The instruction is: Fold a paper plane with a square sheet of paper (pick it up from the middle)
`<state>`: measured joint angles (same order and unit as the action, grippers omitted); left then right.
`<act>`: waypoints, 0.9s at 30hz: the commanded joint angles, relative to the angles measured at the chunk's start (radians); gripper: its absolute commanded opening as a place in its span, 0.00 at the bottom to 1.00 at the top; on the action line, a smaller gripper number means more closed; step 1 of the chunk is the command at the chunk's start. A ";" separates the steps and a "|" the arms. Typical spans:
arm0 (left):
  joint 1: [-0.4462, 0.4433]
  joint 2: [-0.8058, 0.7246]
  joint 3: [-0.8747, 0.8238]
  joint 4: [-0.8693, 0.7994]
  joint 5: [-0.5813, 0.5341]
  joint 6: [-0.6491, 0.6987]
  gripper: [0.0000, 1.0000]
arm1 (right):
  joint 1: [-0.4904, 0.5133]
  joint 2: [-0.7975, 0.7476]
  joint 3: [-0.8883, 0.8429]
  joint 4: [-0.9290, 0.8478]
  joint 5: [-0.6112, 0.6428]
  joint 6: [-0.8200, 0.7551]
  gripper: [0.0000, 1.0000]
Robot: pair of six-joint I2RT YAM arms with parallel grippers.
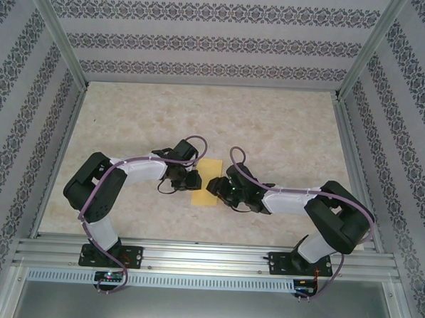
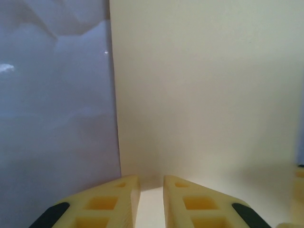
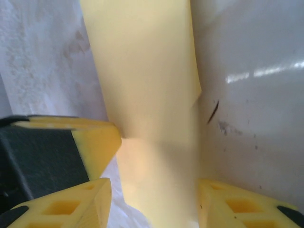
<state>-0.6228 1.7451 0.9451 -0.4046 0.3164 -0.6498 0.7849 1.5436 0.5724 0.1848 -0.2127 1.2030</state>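
The yellow sheet of paper (image 1: 209, 170) lies on the table between both grippers, taller than it is wide. My left gripper (image 1: 192, 179) is at its left edge, my right gripper (image 1: 215, 185) at its lower right. In the left wrist view the left gripper (image 2: 152, 183) rests tips-down on the paper (image 2: 204, 95), its jaws a narrow gap apart with nothing pinched. In the right wrist view the right gripper (image 3: 154, 186) is open, its jaws either side of the paper strip (image 3: 147, 71), which has a layered right edge. The left arm's finger (image 3: 95, 137) touches the strip's left edge.
A pale marbled tabletop (image 1: 271, 126) extends behind and beside the paper. Patterned walls and aluminium posts (image 1: 58, 37) enclose it. A metal rail (image 1: 207, 258) runs along the near edge by the arm bases. A small dark mark (image 3: 213, 110) lies right of the strip.
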 commanded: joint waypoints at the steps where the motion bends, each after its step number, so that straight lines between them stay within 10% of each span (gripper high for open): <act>1: 0.006 0.024 -0.023 -0.002 -0.028 0.027 0.23 | -0.030 -0.006 0.005 0.055 0.003 -0.037 0.50; 17: 0.006 -0.083 -0.042 0.020 -0.017 0.057 0.27 | -0.087 0.164 0.092 0.110 -0.145 -0.043 0.16; 27: -0.089 -0.370 -0.183 0.020 -0.078 0.242 0.54 | -0.092 0.172 0.128 0.067 -0.165 -0.008 0.11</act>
<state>-0.6613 1.4326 0.7937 -0.3855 0.2897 -0.5137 0.7040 1.7138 0.6746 0.2615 -0.3607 1.1805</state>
